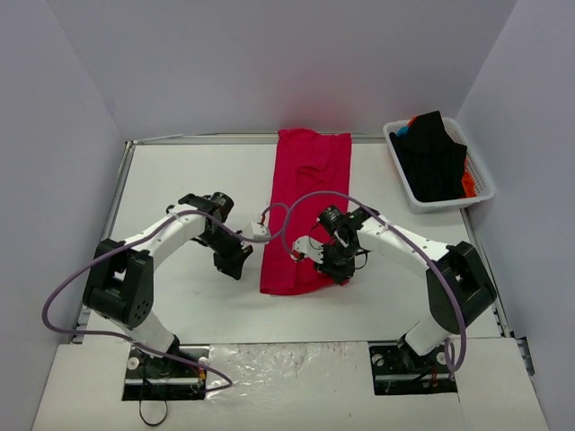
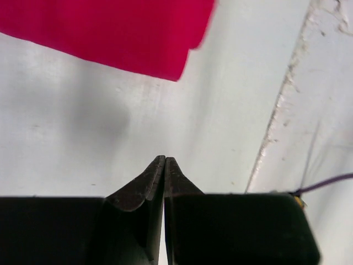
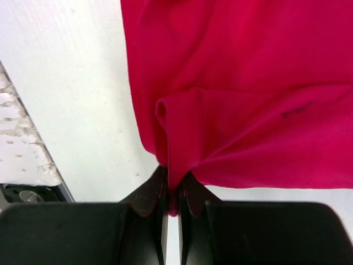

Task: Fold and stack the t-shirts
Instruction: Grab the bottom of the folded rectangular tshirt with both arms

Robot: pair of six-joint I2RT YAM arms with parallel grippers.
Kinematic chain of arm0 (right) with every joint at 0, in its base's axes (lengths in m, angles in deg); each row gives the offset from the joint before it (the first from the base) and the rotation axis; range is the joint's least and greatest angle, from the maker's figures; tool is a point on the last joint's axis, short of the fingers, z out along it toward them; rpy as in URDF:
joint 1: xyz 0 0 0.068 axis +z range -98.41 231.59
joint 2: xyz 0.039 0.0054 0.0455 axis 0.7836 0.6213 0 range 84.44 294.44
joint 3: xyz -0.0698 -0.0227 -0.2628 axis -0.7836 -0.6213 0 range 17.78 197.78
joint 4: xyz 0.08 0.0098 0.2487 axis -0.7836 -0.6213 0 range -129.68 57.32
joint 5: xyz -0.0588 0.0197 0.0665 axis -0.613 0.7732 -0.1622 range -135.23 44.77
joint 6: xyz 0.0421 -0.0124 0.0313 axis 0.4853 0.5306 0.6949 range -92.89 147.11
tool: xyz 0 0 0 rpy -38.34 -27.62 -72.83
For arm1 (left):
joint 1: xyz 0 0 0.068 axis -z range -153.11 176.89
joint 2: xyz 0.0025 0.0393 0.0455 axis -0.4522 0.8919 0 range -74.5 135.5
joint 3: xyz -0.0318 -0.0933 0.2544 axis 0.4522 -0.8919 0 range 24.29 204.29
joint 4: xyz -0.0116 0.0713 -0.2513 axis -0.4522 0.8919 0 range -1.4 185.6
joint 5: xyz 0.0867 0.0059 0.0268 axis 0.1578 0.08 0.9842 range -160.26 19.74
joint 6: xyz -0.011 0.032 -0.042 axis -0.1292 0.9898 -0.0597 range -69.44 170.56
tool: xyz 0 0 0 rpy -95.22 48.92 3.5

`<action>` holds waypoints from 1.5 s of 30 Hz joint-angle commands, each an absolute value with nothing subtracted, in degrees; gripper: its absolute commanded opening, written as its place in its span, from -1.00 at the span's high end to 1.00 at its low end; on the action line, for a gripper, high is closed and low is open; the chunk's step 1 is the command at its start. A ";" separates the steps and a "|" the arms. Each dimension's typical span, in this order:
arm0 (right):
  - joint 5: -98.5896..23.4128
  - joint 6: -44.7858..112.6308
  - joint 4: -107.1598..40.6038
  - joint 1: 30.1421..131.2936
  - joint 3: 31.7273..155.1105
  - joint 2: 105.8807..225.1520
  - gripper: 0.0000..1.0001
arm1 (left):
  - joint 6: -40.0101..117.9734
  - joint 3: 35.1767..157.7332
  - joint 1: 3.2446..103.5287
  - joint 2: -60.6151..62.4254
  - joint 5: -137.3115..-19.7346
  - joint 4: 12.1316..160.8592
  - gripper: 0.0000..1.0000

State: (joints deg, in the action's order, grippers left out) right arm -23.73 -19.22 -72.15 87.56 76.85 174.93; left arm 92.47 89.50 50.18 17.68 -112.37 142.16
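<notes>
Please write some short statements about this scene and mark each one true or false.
1. The right gripper is shut on the red t-shirt. True.
2. The left gripper also holds that shirt. False: it is shut on nothing, above the bare table.
3. Black cloth lies in the white basket. True.
4. The basket stands at the table's far left. False: it is at the far right.

Plain crimson shirt, small dark mark on it. White slatted basket, with black cloth, orange cloth and blue cloth inside. White table. White arms with black joints; purple cables; pale grey walls.
</notes>
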 commanded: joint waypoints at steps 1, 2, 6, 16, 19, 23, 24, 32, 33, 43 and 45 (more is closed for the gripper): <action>-21.06 -17.81 -79.88 87.10 79.39 173.73 1.00 | 101.44 90.47 52.55 17.52 -115.79 152.84 0.95; -21.15 -17.89 -80.92 87.10 79.92 173.82 1.00 | 101.80 90.21 53.51 17.17 -115.88 153.63 0.95; -20.54 -17.98 -82.77 87.01 82.82 176.28 1.00 | 101.01 90.29 55.36 16.64 -117.37 153.46 0.95; -21.06 -19.38 -83.75 86.57 82.12 182.16 1.00 | 91.63 85.20 60.01 10.77 -110.98 139.61 0.95; -20.54 -19.21 -83.48 86.13 82.47 184.18 1.00 | 86.18 81.43 63.88 6.37 -103.09 129.67 0.95; -19.74 -18.95 -83.22 86.04 82.65 186.47 1.00 | 84.49 77.90 68.10 3.55 -95.24 122.45 0.81; -19.83 -18.86 -83.13 86.04 82.65 187.26 1.00 | 84.23 77.90 68.46 3.89 -94.18 121.65 0.79; -18.51 -18.50 -83.39 83.32 83.79 189.91 1.00 | 83.61 75.71 72.68 4.87 -92.58 118.22 0.67; -18.34 -18.77 -83.31 83.06 83.62 189.90 1.00 | 83.43 75.44 72.94 4.43 -92.76 117.87 0.67; -15.96 -20.52 -83.40 79.98 83.70 191.93 1.00 | 81.06 76.84 75.31 3.02 -97.59 118.13 0.66; -15.35 -21.05 -83.40 79.19 83.26 192.01 1.00 | 79.57 76.67 74.79 2.14 -99.25 117.26 0.67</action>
